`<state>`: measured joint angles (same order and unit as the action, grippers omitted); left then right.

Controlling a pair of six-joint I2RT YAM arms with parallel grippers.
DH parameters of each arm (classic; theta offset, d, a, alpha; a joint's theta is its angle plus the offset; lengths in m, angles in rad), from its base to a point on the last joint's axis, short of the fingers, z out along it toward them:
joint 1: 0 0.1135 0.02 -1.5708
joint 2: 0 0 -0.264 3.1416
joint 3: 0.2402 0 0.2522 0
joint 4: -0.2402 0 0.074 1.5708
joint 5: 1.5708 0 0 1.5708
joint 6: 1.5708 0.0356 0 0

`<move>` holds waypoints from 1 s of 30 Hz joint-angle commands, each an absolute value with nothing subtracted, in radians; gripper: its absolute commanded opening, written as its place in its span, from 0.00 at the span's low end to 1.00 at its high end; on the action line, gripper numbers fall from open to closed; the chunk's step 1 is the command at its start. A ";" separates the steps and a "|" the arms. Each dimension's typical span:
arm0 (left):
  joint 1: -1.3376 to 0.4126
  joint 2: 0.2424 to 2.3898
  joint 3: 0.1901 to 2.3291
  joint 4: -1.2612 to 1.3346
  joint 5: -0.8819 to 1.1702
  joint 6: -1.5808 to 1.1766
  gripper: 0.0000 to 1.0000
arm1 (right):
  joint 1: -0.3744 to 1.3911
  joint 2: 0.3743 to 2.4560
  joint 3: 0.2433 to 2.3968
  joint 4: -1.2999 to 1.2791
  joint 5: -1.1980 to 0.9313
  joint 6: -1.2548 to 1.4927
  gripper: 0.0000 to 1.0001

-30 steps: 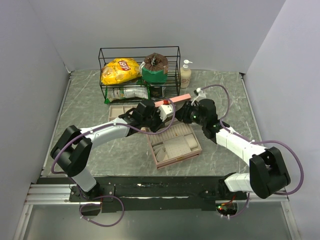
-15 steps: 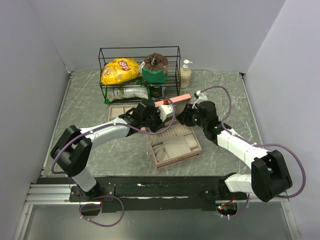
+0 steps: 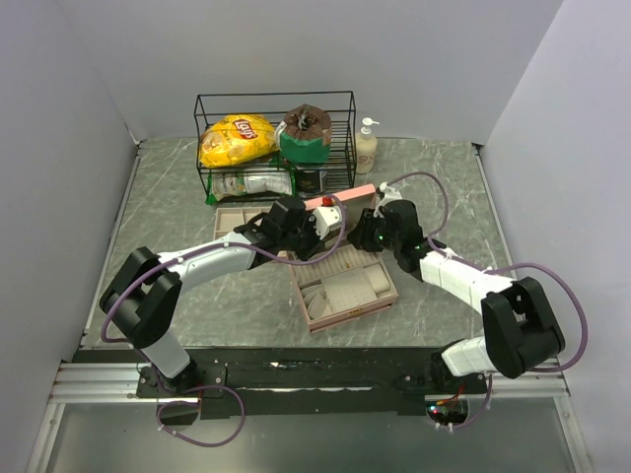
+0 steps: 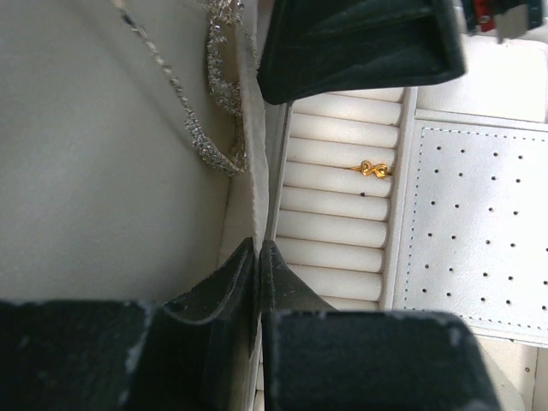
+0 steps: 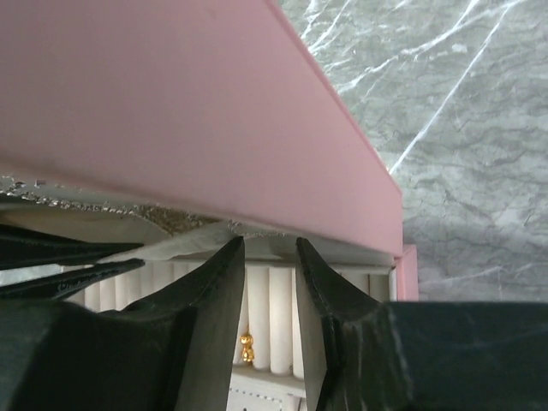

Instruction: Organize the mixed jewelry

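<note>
Left wrist: gold bow ring (image 4: 373,169) slotted in box (image 4: 479,223) ring rolls, far side; silver chain (image 4: 218,103) behind lining (image 4: 248,128); left claw (image 4: 259,248) pinching lining; right claw (image 5: 265,248) narrow, empty, its arm further left than a second ago.

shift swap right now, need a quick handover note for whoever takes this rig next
Left gripper: shut on the fabric pocket edge inside the pink lid.
Right gripper: open by a narrow gap, tips at the same edge, nothing seen between its fingers.
Jewelry: silver chains lie against the lid lining behind that edge; one gold ring sits in the ring rolls.
Done: ring slotted.
Left: the perforated panel is bare; no other pieces are visible from here.
</note>
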<state>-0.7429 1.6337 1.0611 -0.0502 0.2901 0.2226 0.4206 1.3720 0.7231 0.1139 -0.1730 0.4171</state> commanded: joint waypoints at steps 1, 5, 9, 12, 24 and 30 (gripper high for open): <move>-0.752 1.643 1.097 -0.057 0.330 0.216 0.12 | 0.414 1.405 0.776 0.170 -0.169 0.397 0.37; -0.752 1.647 1.097 -0.057 0.334 0.215 0.12 | 0.416 1.434 0.787 0.193 -0.169 0.406 0.35; -0.752 1.651 1.100 -0.058 0.336 0.216 0.12 | 0.416 1.448 0.781 0.210 -0.184 0.417 0.26; -0.752 1.646 1.098 -0.061 0.331 0.218 0.12 | 0.416 1.421 0.759 0.224 -0.186 0.416 0.15; -0.750 1.654 1.106 -0.071 0.301 0.219 0.12 | 0.416 1.272 0.730 0.244 -0.259 0.443 0.00; -0.755 1.652 1.109 -0.074 0.322 0.222 0.12 | 0.416 1.307 0.755 0.273 -0.276 0.479 0.00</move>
<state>-0.7425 1.6466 1.0760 -0.0669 0.2798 0.2234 0.4164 1.2984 0.7273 0.2188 -0.2573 0.4526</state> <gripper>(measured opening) 0.119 0.007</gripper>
